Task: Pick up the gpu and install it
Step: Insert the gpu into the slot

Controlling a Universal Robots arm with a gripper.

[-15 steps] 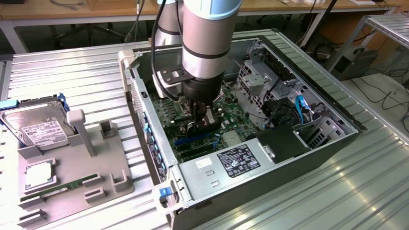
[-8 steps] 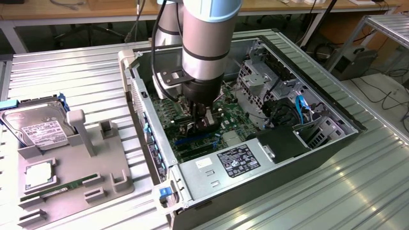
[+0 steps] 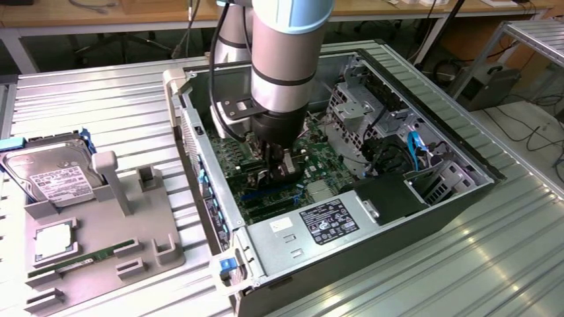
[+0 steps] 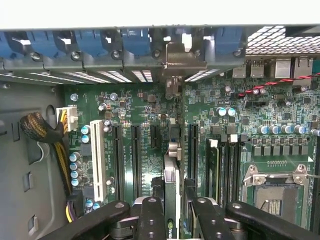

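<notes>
Over on the exterior view's left: a grey holder tray [image 3: 132, 246] sitting on the ribbed metal surface [image 3: 88, 99], with a silver hard drive [image 3: 53, 173] propped up in its rear slot, a square CPU chip [image 3: 53, 240] lying flat in a pocket, and a narrow green RAM stick [image 3: 81, 259] lying along the front edge. Moving right, an open PC case [image 3: 458, 198] lying on its side, green motherboard [image 3: 308, 155] facing up, power supply [image 3: 328, 220] with its label near the front wall. Reaching straight down into the case, the arm [image 3: 286, 59], with the hand [image 3: 280, 165] low over the board. From the wrist view, hand [image 4: 174, 215] clamped on the gpu [image 4: 172, 200], fingers [image 4: 151, 222] pinching it from both sides, so holding the card edge-on, not wide open. Card standing upright, lined up over the long black slots [image 4: 136, 160] on the motherboard [image 4: 150, 105], silver bracket [image 4: 173, 67] up against the rear wall with the blue slot clips [image 4: 135, 42]. Can't tell if the card edge is actually down in a slot or just above it. Further right, empty CPU socket [image 4: 272, 187] and a row of capacitors [image 4: 280, 129].
</notes>
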